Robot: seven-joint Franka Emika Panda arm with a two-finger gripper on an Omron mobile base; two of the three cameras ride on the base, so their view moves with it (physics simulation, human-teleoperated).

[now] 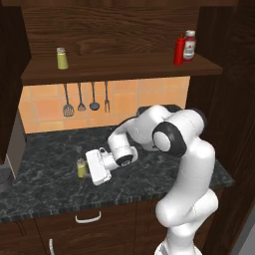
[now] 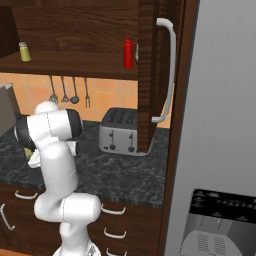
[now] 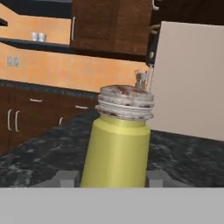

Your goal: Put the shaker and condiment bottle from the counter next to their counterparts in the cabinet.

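Hand view: the shaker (image 3: 117,144) stood upright and very close between the two grey fingertips (image 3: 65,178), one showing on each side of its yellow-green body; the tips sat right against its sides, clamped on it as far as the picture told. Its silver-grey cap was at the top, and the dark speckled worktop ran behind it.

In the left base view the gripper (image 1: 85,169) reached low over the counter (image 1: 45,172) toward its front edge, left of the middle, with the shaker (image 1: 81,168) standing on the stone at the fingers. The white arm bent down to it from the lower right.

Farther back, four utensils (image 1: 84,99) hung on the orange tiled wall. Above them, on the shelf of the cabinet (image 1: 119,68), a second shaker (image 1: 62,58) stood near the left end. The red condiment bottle (image 1: 179,50) stood near the right end, just beside the white-labelled bottle (image 1: 190,46). In the right base view a toaster (image 2: 120,131) sat at the worktop's back.
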